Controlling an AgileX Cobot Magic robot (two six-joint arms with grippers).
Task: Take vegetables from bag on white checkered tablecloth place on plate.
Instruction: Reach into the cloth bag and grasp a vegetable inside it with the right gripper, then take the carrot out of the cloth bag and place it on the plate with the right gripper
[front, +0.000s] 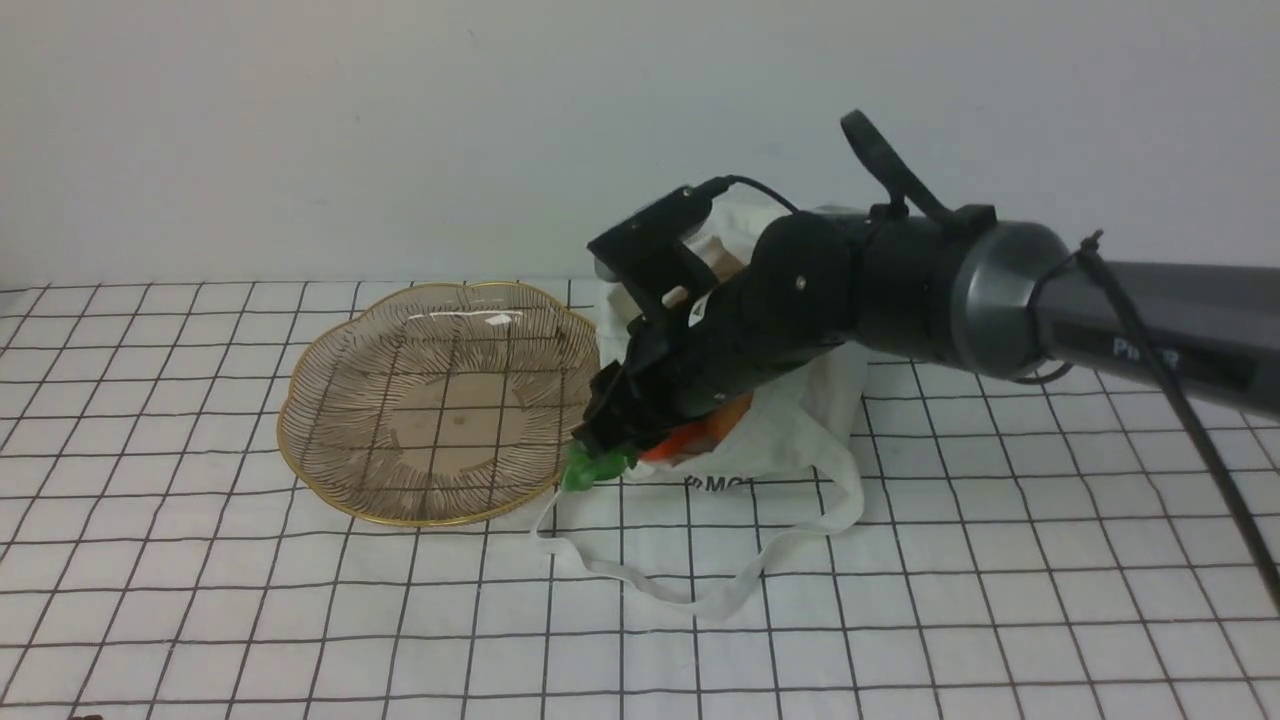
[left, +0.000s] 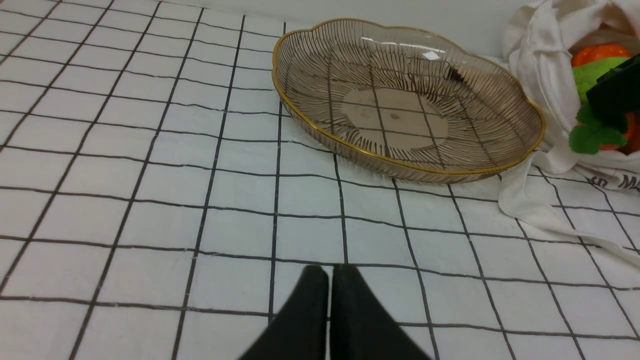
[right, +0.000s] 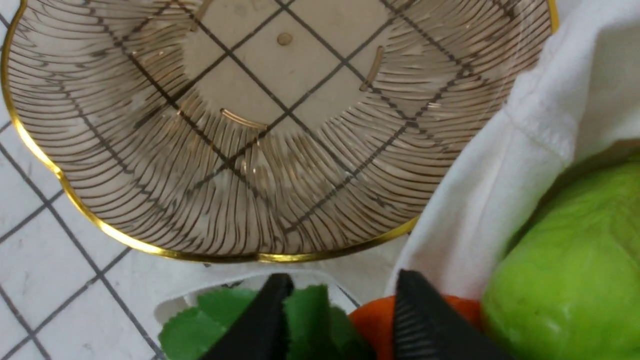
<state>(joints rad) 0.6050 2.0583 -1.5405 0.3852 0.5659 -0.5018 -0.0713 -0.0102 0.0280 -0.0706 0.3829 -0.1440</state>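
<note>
The plate (front: 440, 400) is glossy, translucent brownish glass, finely ribbed, with a shiny gold rim. The tablecloth (front: 250, 620) and the creased bag (front: 790, 430) are matt cloth. The green ball (right: 575, 265) and the carrot (right: 370, 320) look like smooth, glossy plastic. The jaws of the right gripper (right: 340, 300) are matt black, one of them ribbed.

the right arm (front: 800, 300) is matte black with a grey collar (front: 1000, 290), trailing cable (front: 1232, 505) and white lettering (front: 1145, 350)

A plain, pale grey wall (front: 400, 120) closes off the back of the scene. Soft, even light falls from above, leaving only faint shadows and no hard edges.
</note>
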